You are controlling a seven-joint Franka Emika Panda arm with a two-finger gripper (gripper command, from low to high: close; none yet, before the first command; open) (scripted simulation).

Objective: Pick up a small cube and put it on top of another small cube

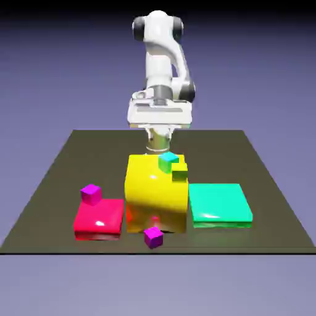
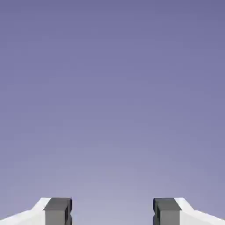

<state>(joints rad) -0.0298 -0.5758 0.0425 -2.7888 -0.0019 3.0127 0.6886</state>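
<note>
One small magenta cube (image 1: 91, 194) rests on a flat pink slab (image 1: 99, 217) at the exterior view's left. A second magenta cube (image 1: 153, 236) lies on the table in front of the big yellow block (image 1: 155, 196). The tiny teal cube (image 1: 168, 162) stands on top of that block, with a yellow-green cube (image 1: 179, 173) just beside it. My gripper (image 1: 159, 116) hangs above and behind the yellow block, clear of all cubes. In the hand view the gripper (image 2: 112, 213) is open; its grey fingertips (image 2: 58, 211) stand wide apart with only the backdrop between them.
A wide flat teal slab (image 1: 219, 203) lies to the exterior view's right of the yellow block. The dark table (image 1: 55, 179) ends just in front of the nearer magenta cube.
</note>
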